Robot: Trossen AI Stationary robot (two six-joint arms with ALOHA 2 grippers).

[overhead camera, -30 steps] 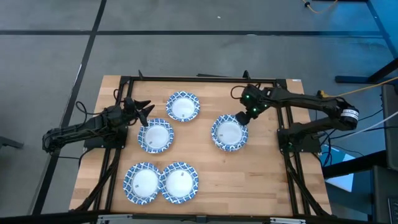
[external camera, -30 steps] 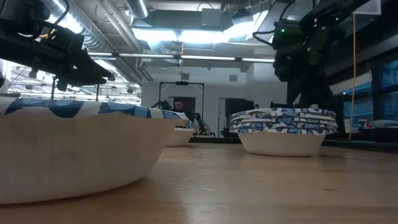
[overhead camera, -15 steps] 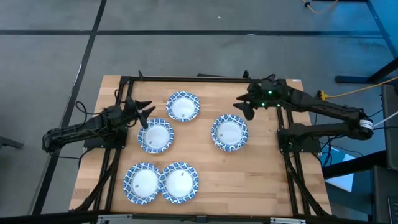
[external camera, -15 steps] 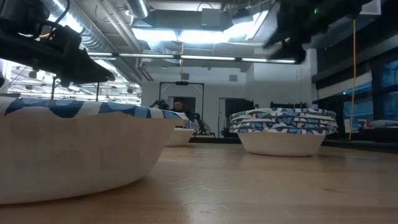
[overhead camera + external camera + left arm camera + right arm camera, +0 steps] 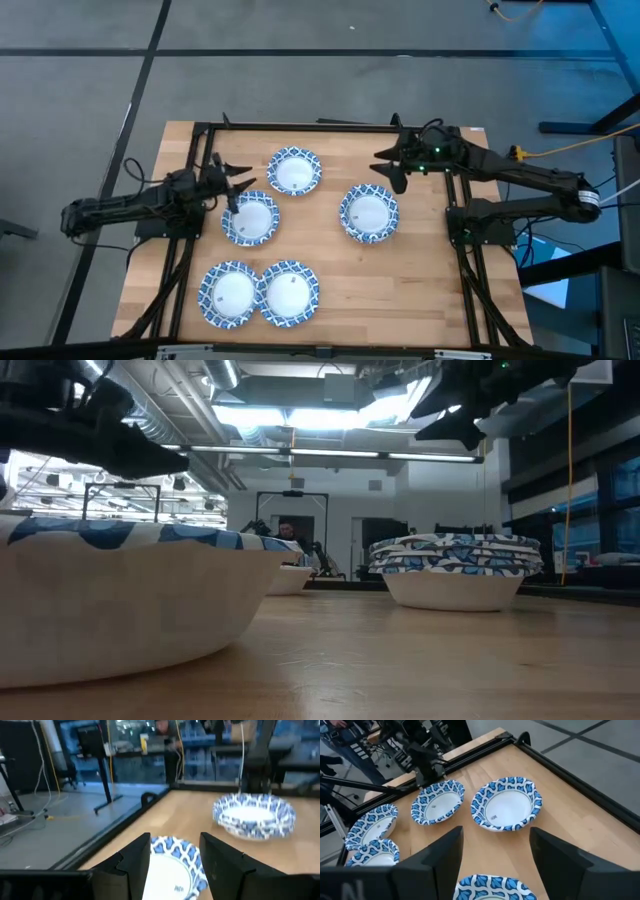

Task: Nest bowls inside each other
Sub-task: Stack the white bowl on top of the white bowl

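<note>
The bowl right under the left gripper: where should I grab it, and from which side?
Grip that bowl by its patterned rim, one finger inside and one outside, at the edge nearest the open left gripper. It sits upright and shallow on the table, so likely come down from above.

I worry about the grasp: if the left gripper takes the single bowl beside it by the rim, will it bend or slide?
The bowl looks thin and wavy-rimmed like paper, so probably light and slightly flexible. On smooth wood, a push would likely slide it. The open left gripper is above its edge.
</note>
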